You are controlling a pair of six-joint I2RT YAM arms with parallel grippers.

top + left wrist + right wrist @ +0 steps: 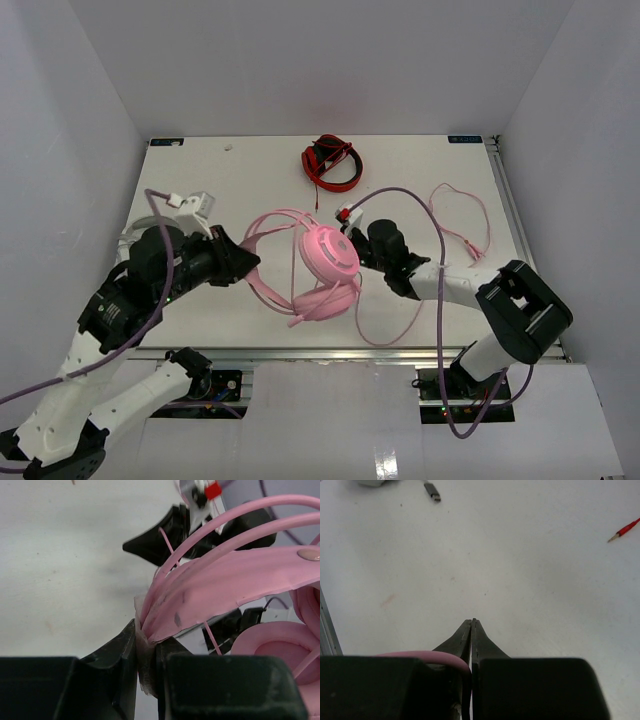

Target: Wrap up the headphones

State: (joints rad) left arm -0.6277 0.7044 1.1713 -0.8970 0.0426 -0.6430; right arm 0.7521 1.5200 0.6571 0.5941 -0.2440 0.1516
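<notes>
- Above the centre of the white worktop: the pale pink over-ear headphones are held up in the air, one round padded ear cup facing up.
- In from 9 o'clock comes the left tool, clenched on the edge of the broad pink headband. I read that as an anchor, so the set stays up off the worktop while cable is laid around it.
- The right tool sits at 3 o'clock of that ear cup, jaws pressed flat together.
- A pink strand curves over one finger in its wrist view, but I cannot tell whether anything is nipped between the tips.
- The long thin pink cable sprawls in loose loops out towards 3 o'clock and round to 5 o'clock. My judgement is that the winding has barely begun, with most of the slack lying free on the worktop.
- The red-and-black headphones sit at 12 o'clock, well apart and out of play.
- Hidden: I cannot trace the cable's plug end.
- Each wrist view loses its lower part to its own black fingers.
- A small dark plug and a red tip sit at the edges of the right wrist view, too small to tell what they belong to.
</notes>
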